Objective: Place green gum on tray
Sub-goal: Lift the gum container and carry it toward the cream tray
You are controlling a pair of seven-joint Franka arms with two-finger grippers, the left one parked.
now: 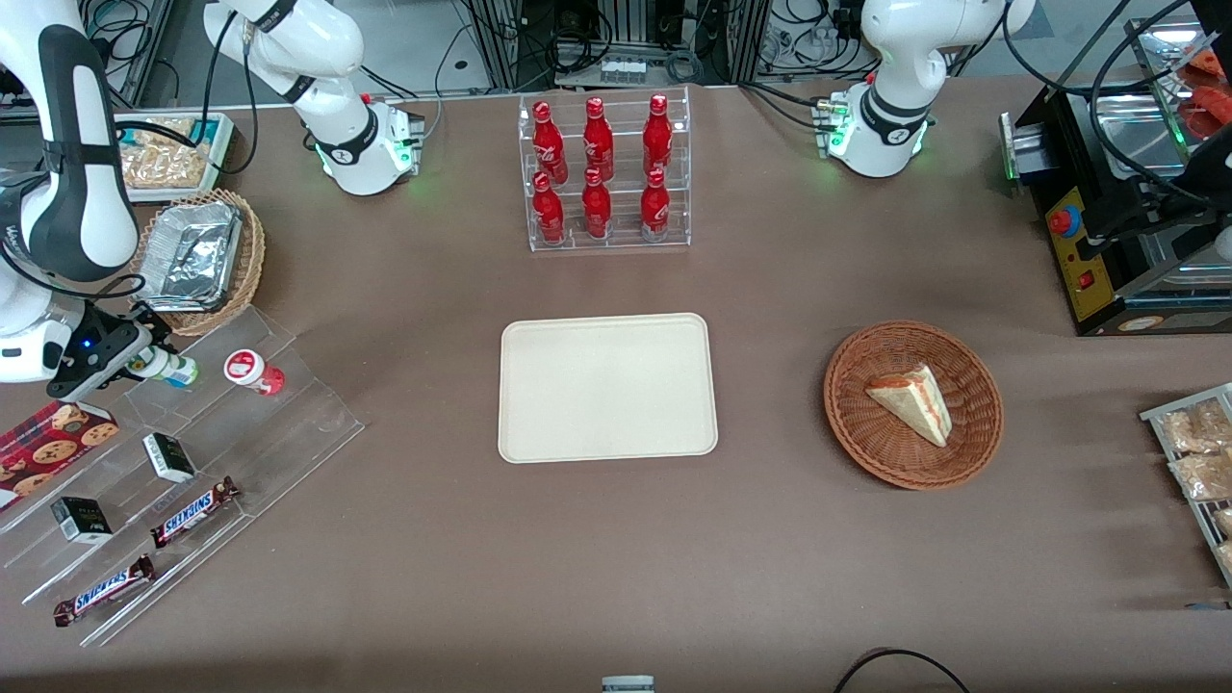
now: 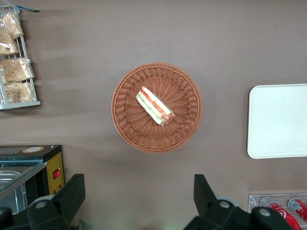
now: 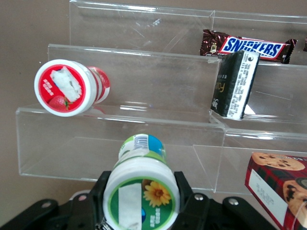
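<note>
The robot's black hand (image 3: 139, 196) squeezes the little green gum bottle with the white lid (image 3: 141, 194) on both sides so it cannot roll off the clear plastic step shelf (image 1: 241, 423). The flat cream tray (image 1: 607, 387) waits well apart, mid-table.

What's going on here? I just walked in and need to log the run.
The right arm's gripper is at the clear stepped snack rack at the working arm's end of the table, its jaws closed on the green gum, which lies on its side beside the red-and-white gum bottle. The tray sits bare mid-table, so the gum is gripped but not yet carried over.
</note>
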